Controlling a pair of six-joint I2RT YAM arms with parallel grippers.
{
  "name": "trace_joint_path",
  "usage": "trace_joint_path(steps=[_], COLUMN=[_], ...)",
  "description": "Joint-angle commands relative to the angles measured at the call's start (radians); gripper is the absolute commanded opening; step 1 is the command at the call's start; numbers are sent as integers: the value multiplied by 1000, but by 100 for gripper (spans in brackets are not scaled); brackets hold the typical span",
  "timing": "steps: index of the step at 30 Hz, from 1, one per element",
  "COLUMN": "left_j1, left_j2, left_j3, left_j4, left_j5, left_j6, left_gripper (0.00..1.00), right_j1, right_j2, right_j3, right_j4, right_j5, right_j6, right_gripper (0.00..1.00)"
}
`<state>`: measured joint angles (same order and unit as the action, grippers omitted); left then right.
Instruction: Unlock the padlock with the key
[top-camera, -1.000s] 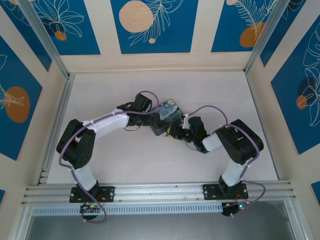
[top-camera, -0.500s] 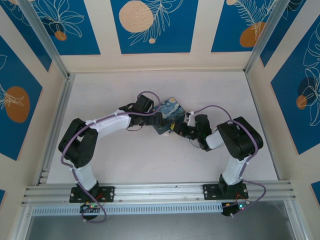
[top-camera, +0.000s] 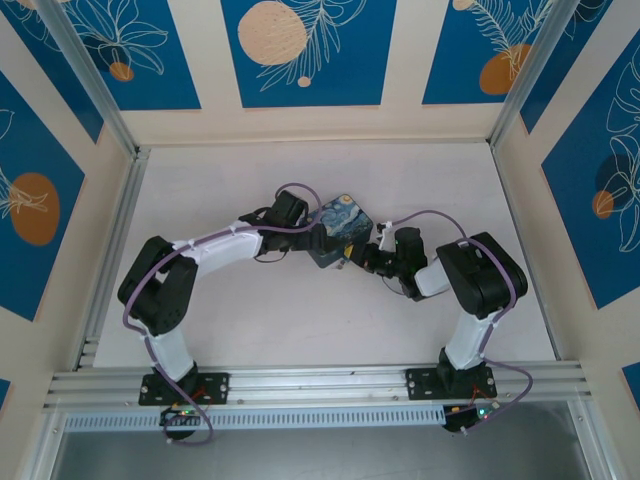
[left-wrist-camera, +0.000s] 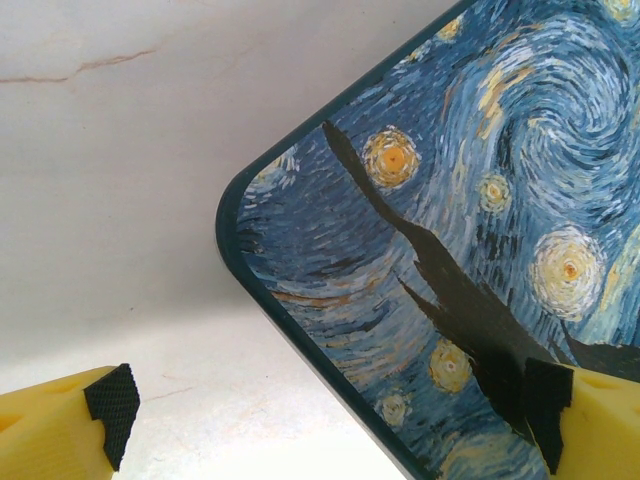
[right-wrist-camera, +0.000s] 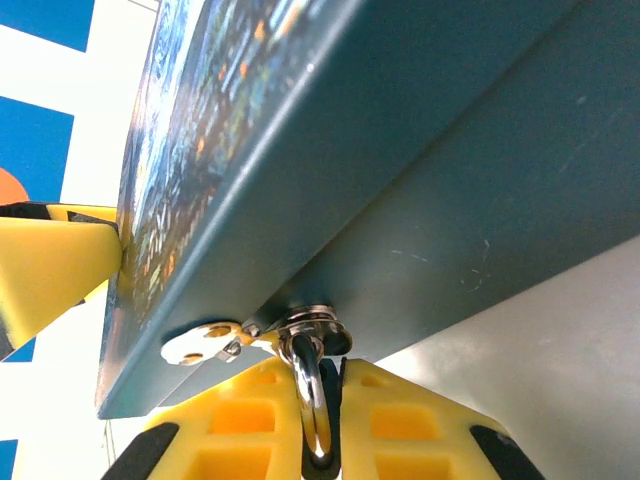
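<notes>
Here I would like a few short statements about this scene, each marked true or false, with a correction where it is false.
1. The left gripper stands wide open. True.
2. The painted tin lies between the two grippers. True.
3. The right gripper is open and holds nothing. False: its fingers are shut on a silvery metal loop at the tin's clasp.
4. The tin stands against the back wall. False: it sits near the middle of the table.

Painted tin (left-wrist-camera: 450, 230) between spread left claw (left-wrist-camera: 328, 415)
</notes>
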<state>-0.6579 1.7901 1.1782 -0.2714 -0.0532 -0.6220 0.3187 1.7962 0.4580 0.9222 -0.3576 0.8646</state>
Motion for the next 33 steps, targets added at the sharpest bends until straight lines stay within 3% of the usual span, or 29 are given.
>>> trace_joint_path(steps=[1, 7, 14, 25, 33], left_j1=[-5, -6, -6, -6, -5], left_j2=[81, 96, 111, 123, 129], left_j3=[-68, -71, -72, -78, -77], left_j4=[-187, -194, -194, -198, -195], left_j5=[-40, -43, -43, -46, -43], left_j6=[18, 19, 14, 16, 11], left_gripper=[99, 98, 98, 97, 97], right_j1=[-26, -80, -151, -227, -244], right_j2=[29, 28, 84, 66, 81], right_j3=[-26, 17, 105, 13, 10], right_j4=[-11, -7, 49, 119, 157], right_j5=[14, -64, -301, -200, -252], right_j6=[5, 24, 88, 140, 166], right_gripper=[0, 0, 0, 0, 0])
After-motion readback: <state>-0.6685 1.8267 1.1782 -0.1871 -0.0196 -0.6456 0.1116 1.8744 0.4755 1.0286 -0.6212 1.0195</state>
